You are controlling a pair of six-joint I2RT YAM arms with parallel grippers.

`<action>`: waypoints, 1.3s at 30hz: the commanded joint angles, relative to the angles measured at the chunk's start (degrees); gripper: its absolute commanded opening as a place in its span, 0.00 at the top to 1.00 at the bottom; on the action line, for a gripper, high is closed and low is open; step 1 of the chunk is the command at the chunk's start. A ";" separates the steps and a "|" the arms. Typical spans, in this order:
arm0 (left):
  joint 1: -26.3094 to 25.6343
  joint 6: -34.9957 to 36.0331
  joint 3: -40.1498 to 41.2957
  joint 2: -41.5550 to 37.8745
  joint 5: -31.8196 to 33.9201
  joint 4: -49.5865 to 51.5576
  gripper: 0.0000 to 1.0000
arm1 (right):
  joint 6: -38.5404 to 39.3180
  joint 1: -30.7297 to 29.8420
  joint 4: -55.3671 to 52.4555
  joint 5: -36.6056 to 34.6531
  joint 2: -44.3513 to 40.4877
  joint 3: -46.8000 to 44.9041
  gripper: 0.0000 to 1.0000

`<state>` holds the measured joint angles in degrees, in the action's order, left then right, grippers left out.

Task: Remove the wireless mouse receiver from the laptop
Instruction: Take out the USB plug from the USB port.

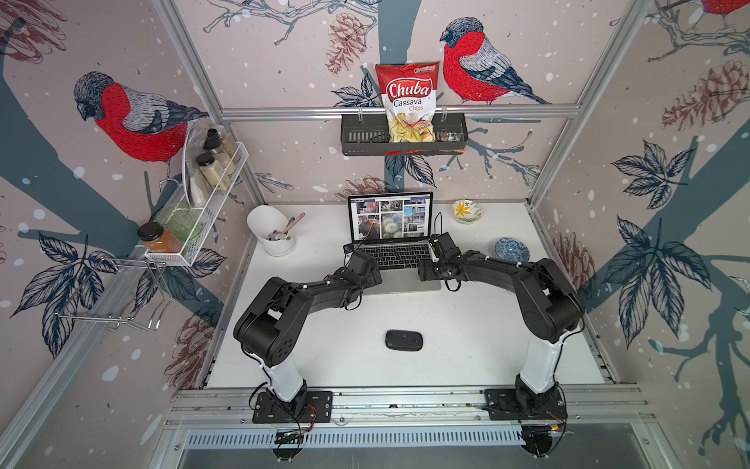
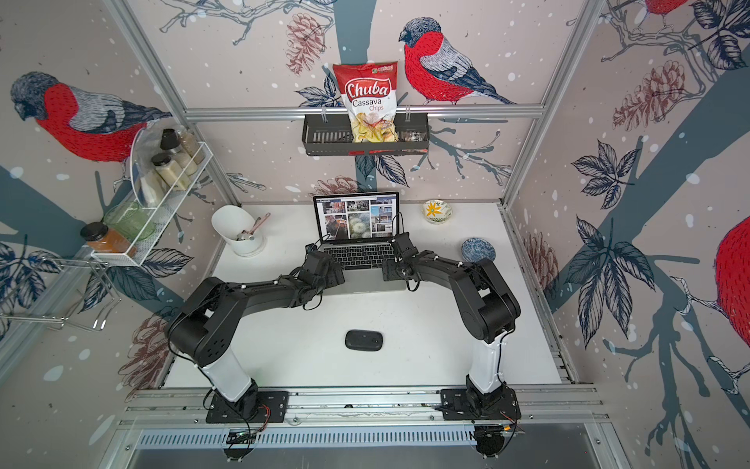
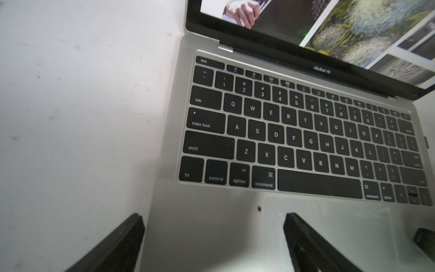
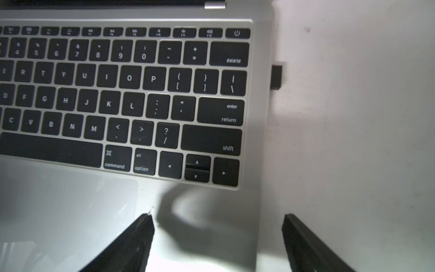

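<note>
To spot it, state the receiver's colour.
The receiver is black; right wrist view shows it best.

We see two arms of one make. The left arm point(image 1: 284, 300) and the right arm point(image 1: 539, 300) each wear matte black, boxy housings with rounded joint shells. Below these sits a glossy white lower link point(image 1: 286, 377), and under it a flat black base plate point(image 1: 292, 406) dotted with pale screws. Thin black cables point(image 1: 352, 303) loop loose along the forearms, pinned by small white cable ties point(image 1: 304, 286). Fine red and black wires point(image 1: 311, 414) trail beside the base. In the wrist views we find the left gripper point(image 3: 214, 216) and the right gripper point(image 4: 217, 216) fitted with plain, dull black, wedge-shaped fingers point(image 3: 122, 242).
</note>
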<state>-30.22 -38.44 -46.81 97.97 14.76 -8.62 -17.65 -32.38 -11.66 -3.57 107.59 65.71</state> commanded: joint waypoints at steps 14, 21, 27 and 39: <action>0.16 -2.39 -9.26 -8.55 7.56 26.96 0.04 | 54.25 2.79 -12.84 -13.50 -5.74 13.06 0.20; 0.69 -4.78 -7.25 -12.18 3.73 27.05 0.04 | 74.72 7.36 -23.07 -13.52 1.87 20.78 0.24; 1.97 -6.99 -9.30 -14.70 1.44 31.73 0.04 | 84.67 12.32 -24.70 2.94 4.69 24.53 0.33; 5.97 -10.26 -10.06 -10.21 -3.35 37.28 0.04 | 90.45 13.13 -32.59 9.54 22.96 41.22 0.42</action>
<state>-24.93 -47.81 -56.51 87.02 12.03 26.41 70.54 -19.44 -41.30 2.79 128.86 104.57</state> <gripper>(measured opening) 0.964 0.578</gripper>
